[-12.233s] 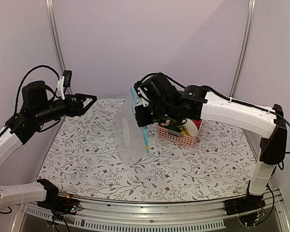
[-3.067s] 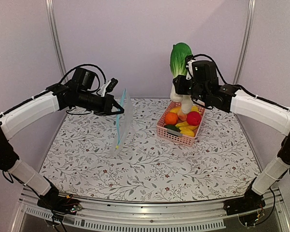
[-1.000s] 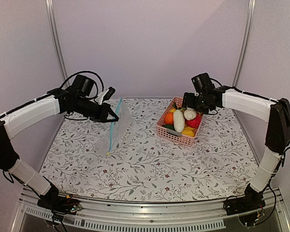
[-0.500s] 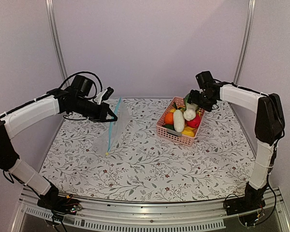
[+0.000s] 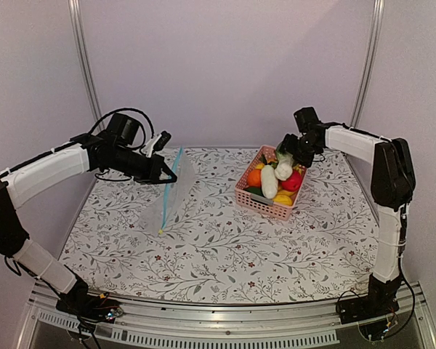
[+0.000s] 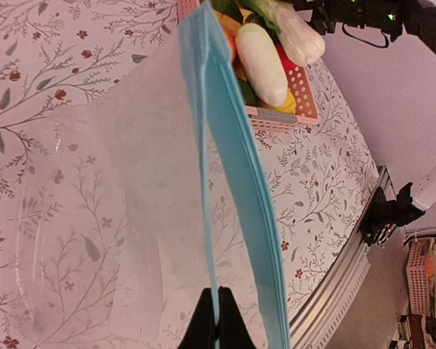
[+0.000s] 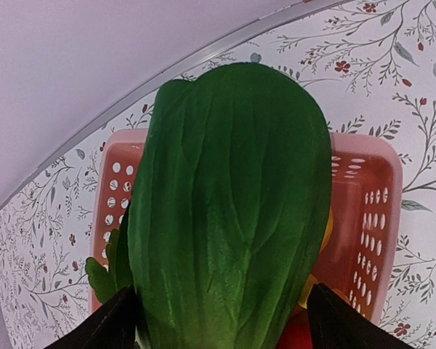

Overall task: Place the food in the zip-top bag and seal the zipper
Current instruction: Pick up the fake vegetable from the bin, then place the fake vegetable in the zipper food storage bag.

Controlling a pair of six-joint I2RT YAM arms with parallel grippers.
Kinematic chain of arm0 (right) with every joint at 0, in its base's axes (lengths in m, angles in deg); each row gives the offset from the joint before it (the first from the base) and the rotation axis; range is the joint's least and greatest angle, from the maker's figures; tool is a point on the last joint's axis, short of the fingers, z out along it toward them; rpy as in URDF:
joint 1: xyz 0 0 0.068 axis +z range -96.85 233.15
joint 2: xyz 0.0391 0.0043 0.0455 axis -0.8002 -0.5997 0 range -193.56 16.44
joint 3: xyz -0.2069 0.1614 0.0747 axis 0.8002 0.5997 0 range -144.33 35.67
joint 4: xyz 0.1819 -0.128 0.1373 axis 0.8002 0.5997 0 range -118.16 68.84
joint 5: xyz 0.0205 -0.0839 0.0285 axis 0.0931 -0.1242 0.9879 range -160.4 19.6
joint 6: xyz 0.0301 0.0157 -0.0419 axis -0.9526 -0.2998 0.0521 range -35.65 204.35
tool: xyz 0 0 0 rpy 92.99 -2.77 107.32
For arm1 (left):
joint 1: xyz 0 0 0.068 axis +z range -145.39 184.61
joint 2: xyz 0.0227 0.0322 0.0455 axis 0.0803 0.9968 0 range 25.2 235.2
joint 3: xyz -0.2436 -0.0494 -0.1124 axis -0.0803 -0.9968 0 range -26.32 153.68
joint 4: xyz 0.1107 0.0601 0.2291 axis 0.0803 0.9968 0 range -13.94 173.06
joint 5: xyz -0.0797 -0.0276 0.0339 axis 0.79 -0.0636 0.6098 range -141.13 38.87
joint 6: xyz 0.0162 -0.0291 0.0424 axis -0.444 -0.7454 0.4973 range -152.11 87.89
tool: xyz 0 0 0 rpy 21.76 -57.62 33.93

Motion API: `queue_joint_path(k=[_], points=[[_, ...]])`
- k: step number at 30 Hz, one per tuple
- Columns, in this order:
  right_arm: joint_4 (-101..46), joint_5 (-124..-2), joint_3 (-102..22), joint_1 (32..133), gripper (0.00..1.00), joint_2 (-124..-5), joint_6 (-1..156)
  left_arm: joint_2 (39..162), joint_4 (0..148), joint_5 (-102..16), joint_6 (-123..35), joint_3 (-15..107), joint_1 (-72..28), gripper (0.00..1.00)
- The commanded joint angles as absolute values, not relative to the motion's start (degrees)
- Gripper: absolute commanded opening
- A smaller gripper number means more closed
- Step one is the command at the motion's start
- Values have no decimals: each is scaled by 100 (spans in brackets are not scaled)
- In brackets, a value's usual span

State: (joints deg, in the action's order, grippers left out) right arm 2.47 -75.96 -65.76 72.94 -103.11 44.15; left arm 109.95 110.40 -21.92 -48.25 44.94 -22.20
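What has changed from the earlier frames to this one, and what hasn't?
The zip-top bag passed from the right gripper to the left gripper, which pinches it at the zipper. The right gripper lifted the bok choy above the pink basket, then lowered it back in; it now straddles the leaves, grip unclear. Unchanged over the last second: the bag's hold, the basket's place.

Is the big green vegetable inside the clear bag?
No, the vegetable lies over the pink basket, away from the bag.
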Motion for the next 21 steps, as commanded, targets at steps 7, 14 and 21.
queue_joint_path(k=[7,14,21], points=[[27,-7230,-6577,7283,61,-10514,4118,10839,10944,-2151,-4854,4402,-2082,0],[-555,-7109,-6495,7286,36,-10218,4047,10814,10926,-2168,-4873,4374,-2055,0],[-1191,-6941,-5898,7283,26,-9316,4077,10607,10915,-2311,-4844,4378,-2045,0]])
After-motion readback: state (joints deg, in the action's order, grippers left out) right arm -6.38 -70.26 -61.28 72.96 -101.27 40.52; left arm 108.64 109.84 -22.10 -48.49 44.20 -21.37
